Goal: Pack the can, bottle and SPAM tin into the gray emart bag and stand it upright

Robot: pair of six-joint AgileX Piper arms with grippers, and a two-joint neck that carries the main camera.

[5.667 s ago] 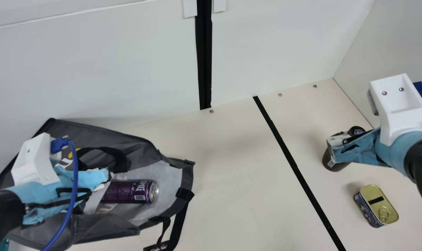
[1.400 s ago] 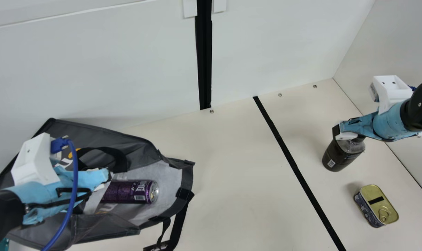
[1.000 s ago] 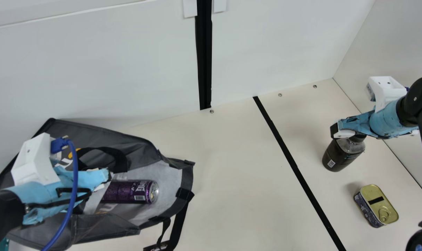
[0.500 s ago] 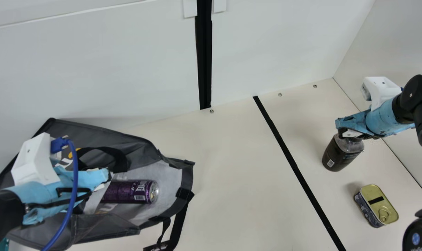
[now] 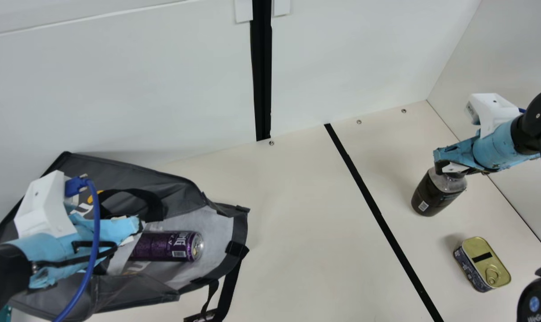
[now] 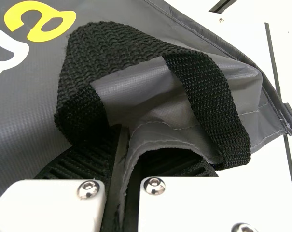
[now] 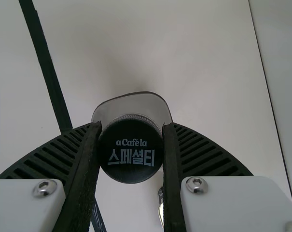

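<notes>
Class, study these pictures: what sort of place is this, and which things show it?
Probably a robotics lab or test booth: a left robot arm and right robot arm, white panels walling a cream table, and a black strip running across it.

Looked most like a robotics lab, inside a walled test station. Had a straight black strip (image 5: 373, 201) across a cream tabletop (image 5: 297, 232), smooth white upright panels (image 5: 141, 89) behind the strip, and small silver screws (image 5: 359, 121) near its far end. Also had a blue-wrapped black robot arm (image 5: 6, 275) left of it and a matching black arm (image 5: 536, 118) to its right.
</notes>
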